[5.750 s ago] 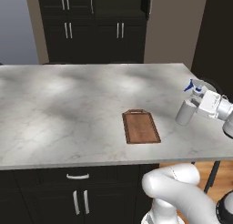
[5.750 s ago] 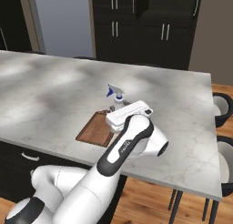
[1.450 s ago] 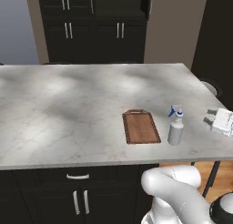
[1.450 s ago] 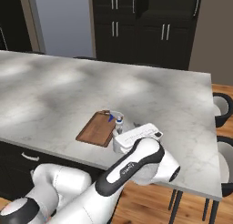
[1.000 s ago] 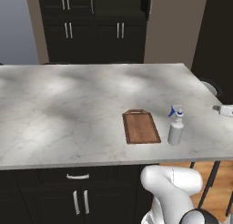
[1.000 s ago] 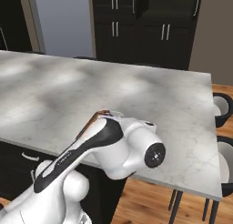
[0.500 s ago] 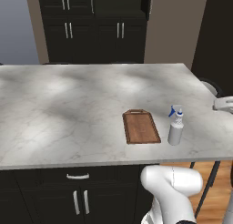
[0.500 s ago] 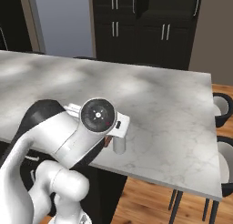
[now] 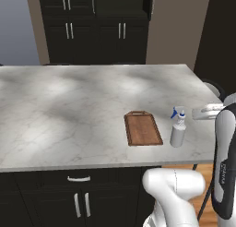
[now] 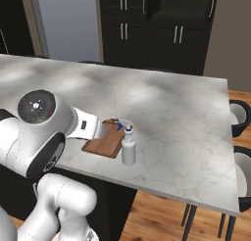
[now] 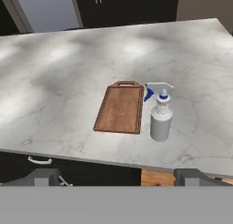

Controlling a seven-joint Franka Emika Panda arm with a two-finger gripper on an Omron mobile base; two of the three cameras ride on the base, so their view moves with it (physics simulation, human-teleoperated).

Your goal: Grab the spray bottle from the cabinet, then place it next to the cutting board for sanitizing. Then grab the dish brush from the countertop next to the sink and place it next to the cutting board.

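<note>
The robot's hand (image 11: 116, 176) hangs off the near edge of the marble tabletop (image 9: 55, 110), its two dark tips spread wide apart and gripping nothing, looking back over the slab from the hand view. Just past that edge the spray bottle (image 9: 178, 128) stands upright on the tabletop, close beside the long right edge of the cutting board (image 9: 142, 128) but with a narrow strip of marble showing between them; its blue trigger points toward the board's handle end. The board lies flat, its small handle turned away from the robot. By the look of things, the first half of the job is settled and the dish brush is next; it cannot be made out in these views. Going by the task's wording, it should be a light, stiff item, and its thin handle would likely roll or skid on polished marble, so a pinch across the middle of the stick, pressed low to the surface, seems the safer hold than the rounded head. Beyond the far edge of the tabletop rises the dark cabinet (image 9: 94, 25) with its slim silver handles.
</note>
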